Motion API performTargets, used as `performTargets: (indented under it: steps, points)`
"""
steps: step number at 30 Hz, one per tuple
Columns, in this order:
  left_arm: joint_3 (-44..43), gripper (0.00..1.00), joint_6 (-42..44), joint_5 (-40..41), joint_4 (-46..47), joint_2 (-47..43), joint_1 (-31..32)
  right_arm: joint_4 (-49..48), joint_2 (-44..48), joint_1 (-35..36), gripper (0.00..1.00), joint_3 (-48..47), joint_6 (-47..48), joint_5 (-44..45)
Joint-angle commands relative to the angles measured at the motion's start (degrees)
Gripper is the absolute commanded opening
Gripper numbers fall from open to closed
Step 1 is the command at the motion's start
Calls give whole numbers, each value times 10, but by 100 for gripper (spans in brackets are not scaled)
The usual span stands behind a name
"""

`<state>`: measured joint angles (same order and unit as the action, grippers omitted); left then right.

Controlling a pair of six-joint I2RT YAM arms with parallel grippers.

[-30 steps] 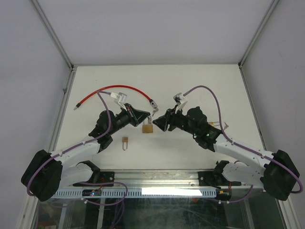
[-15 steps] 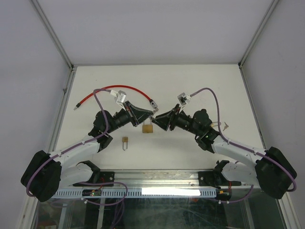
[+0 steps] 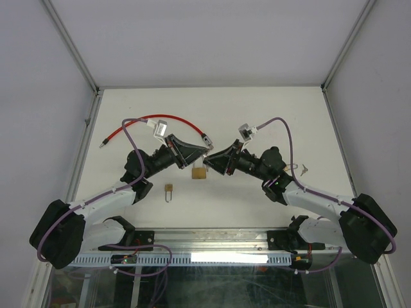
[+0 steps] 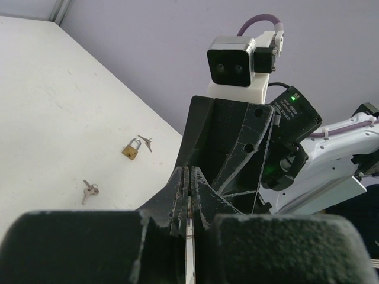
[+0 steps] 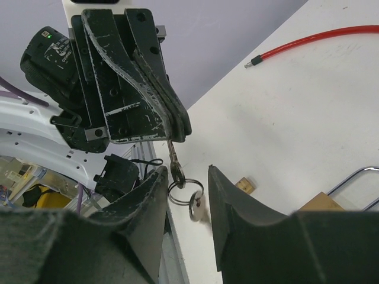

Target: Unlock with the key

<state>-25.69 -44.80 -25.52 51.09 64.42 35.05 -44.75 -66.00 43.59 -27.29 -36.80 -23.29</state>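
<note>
Three padlocks [image 3: 200, 172], one red cable [image 3: 173, 119], two arms [image 3: 109, 199]

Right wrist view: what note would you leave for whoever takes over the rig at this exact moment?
Left end effector: shut on the small silver key, held in the air, blade pinched.
Right end effector: open, with its fingers either side of the metal key ring hanging from that key. Nothing is clamped.
Brass padlock: lying on the white table just below the two end effectors, untouched.
Done: key lifted off the table.
Left: probably hand over or regrip the key, put it in the padlock, turn it and free the shackle.
</note>
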Motion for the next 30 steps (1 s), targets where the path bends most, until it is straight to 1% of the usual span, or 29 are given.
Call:
performTargets:
  steps: [1,6,12,20,26,28,30]
  points:
    - [0,0,-16,-6,54,5,1,-60,2,-2,35,2,-9,-11]
    - [3,0,-21,-1,57,9,1,-63,5,-2,34,3,-8,-12]
    - [5,0,-22,5,56,9,0,-73,7,-2,26,9,-10,-13]
    - [15,0,-40,29,63,8,-1,-90,0,-2,1,13,-14,-31]
    - [21,0,-55,43,67,8,-2,-93,-14,-2,1,8,-20,-56]
    - [21,0,-60,43,75,9,-3,-103,-21,-2,9,8,-26,-66]
    - [21,0,-62,42,80,10,-3,-111,-25,-2,15,9,-30,-69]
